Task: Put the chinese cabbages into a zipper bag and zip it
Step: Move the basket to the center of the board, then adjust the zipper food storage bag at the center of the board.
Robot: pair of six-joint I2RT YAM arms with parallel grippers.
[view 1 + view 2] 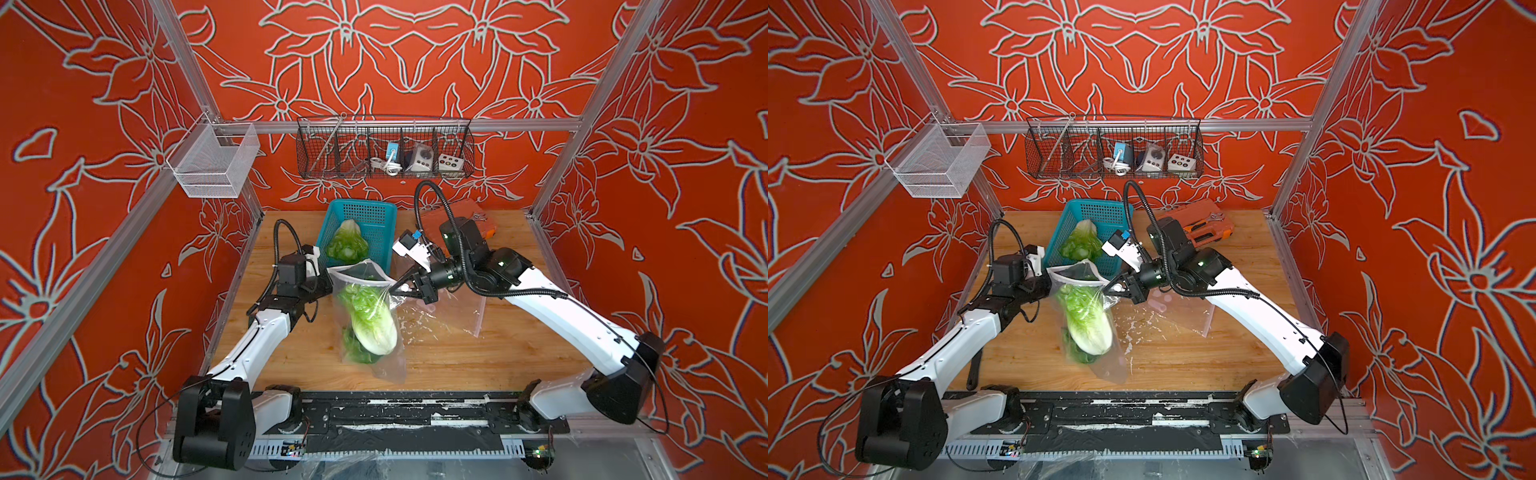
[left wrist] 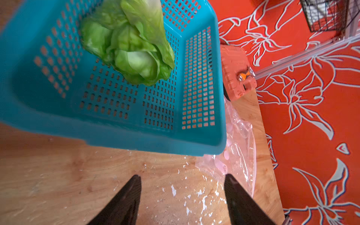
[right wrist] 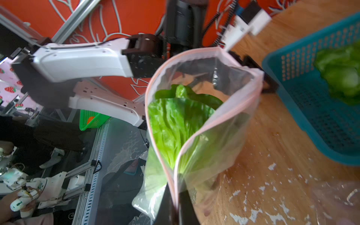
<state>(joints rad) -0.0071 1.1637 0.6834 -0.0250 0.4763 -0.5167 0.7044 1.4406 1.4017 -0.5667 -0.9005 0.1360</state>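
While the right gripper [image 3: 175, 196] clamps the unzipped zipper bag [image 3: 204, 81] holding apparently two chinese cabbages [image 1: 370, 320], the third cabbage [image 1: 347, 243] lies in the teal basket [image 1: 376, 214], and the left gripper [image 2: 182, 176] stands parted, empty.

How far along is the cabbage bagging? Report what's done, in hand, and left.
Done: a pale head and a darker one seem to sit in the zipper bag. In hand: the right claw pinches the bag's rim, mouth open; the left claw is open and empty near the teal basket. Left: the last cabbage in the basket, then zipping.
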